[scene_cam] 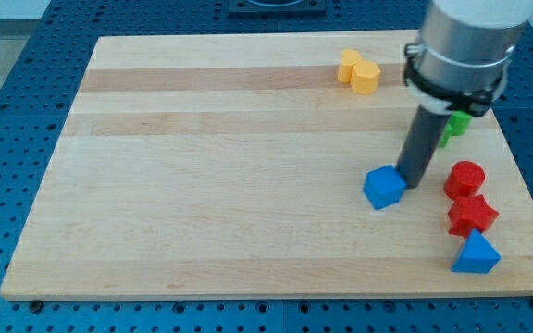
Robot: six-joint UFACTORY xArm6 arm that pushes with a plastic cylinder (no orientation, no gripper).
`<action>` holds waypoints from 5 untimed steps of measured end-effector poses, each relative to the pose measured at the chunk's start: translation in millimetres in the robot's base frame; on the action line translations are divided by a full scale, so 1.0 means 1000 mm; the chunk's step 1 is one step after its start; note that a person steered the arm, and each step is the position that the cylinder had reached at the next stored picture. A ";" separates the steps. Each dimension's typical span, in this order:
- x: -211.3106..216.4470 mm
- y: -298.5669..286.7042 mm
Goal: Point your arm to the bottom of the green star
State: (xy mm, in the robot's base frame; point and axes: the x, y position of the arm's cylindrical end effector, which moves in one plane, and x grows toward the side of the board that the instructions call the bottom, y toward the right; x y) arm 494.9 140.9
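The green star (453,126) lies near the view's right edge, mostly hidden behind my rod and arm; only a green part shows. My tip (412,185) rests on the board just below and left of it, touching the right side of a blue cube (383,187).
Two yellow blocks (358,72) sit together at the view's top right. A red cylinder (464,178), a red star (471,215) and a blue triangular block (476,254) run in a column down the right side. The wooden board (202,185) lies on a blue perforated table.
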 end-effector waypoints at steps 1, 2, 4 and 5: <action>0.008 -0.033; 0.011 -0.059; -0.041 -0.011; -0.040 -0.004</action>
